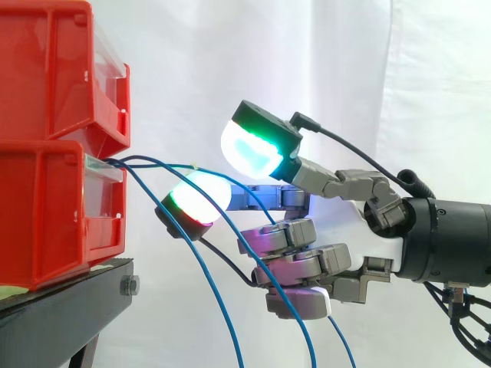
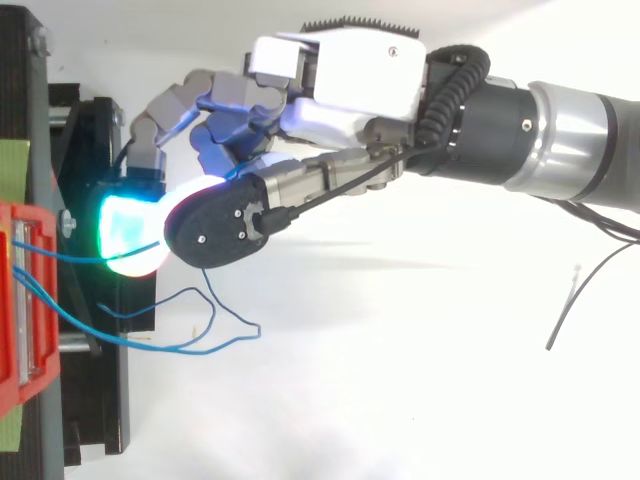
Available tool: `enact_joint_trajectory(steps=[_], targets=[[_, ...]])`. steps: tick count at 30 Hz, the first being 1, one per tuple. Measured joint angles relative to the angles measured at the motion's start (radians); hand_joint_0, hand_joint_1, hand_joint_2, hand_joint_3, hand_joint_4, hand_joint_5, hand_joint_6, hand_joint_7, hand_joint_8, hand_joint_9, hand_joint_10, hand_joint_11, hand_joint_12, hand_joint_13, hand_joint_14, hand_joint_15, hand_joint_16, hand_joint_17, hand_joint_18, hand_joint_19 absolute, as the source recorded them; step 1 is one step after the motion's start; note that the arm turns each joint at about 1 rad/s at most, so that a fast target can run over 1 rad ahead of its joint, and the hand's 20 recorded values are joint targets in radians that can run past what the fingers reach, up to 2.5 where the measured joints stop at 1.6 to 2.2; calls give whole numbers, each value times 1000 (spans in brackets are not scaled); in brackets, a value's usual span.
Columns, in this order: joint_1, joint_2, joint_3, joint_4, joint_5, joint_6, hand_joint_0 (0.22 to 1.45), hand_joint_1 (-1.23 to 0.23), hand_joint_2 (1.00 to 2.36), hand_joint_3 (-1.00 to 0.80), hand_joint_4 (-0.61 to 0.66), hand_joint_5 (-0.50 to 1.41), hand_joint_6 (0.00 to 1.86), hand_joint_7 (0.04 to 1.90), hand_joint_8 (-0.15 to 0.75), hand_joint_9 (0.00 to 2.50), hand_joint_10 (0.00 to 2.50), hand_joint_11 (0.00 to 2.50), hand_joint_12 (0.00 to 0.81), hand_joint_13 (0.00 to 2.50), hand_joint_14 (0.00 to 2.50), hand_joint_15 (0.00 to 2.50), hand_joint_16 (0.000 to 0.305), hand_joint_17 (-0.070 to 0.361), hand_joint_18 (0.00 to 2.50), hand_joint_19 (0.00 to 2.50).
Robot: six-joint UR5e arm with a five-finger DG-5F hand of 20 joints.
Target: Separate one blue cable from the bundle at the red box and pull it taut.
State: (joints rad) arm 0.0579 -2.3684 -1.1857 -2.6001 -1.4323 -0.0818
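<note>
**Side view and top view: hand set about one blue cable at the red box**

The step in hand is the separating. Thin blue cables leave the front of the lower red box (image 1: 46, 215), which sits under a second red bin (image 1: 46, 69) on a black stand (image 1: 61, 307). One blue cable (image 1: 153, 164) runs almost level away from the box and lies across the top of the lower glowing pad (image 1: 201, 198). The rest of the bundle (image 1: 222, 307) droops in long slack curves below the hand (image 1: 341, 211). In the top view it appears as loose loops beside the stand.

The hand's working digits are spread. The upper pad (image 1: 249, 149) stands clear above the cable, with a gap to the lower pad, so the cable is bracketed rather than pinched. The remaining fingers curl toward the palm and appear to hold nothing.

The next move probably calls for closing the pads on this cable alone. The hand would then draw back from the box along the cable's line until the sag is gone.

The boxes are glossy moulded plastic, with a clear strip (image 1: 103, 170) at the lip. The cables are thin, smooth and pliant. The pads are thick, rounded and translucent, with matte black backs. The white curtain (image 1: 307, 61) hangs in soft folds.
</note>
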Motion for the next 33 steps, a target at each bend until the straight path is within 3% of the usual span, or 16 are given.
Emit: enact_joint_trajectory(steps=[5, 10, 19, 22, 26, 33], targets=[[4, 0, 2, 0, 4, -8, 590, -547, 1000, -500, 50, -194, 891, 751, 264, 646, 2500, 1714, 387, 1015, 2500, 1145, 45, 100, 1368, 1173], [6, 0, 10, -3, 6, -9, 624, -661, 1014, -344, 28, -190, 905, 766, 230, 653, 2500, 1806, 373, 1013, 2500, 1172, 44, 99, 1391, 1244], [7, 0, 12, -5, 7, -11, 626, -708, 1021, -218, -85, -177, 911, 804, 178, 655, 2500, 1941, 360, 999, 2500, 1226, 43, 97, 1379, 1318], [8, 0, 12, -5, 6, -12, 631, -725, 1019, -227, -79, -175, 909, 804, 190, 626, 2500, 1882, 360, 975, 2500, 1197, 42, 95, 1359, 1358], [9, 0, 12, -5, 4, -13, 604, -647, 1003, -457, -10, -172, 901, 802, 209, 625, 2500, 1776, 362, 964, 2500, 1150, 42, 94, 1342, 1420], [11, 0, 12, -6, 2, -16, 608, -488, 1001, -483, 17, -170, 899, 801, 208, 627, 2500, 1826, 352, 955, 2500, 1182, 42, 94, 1330, 1411]])
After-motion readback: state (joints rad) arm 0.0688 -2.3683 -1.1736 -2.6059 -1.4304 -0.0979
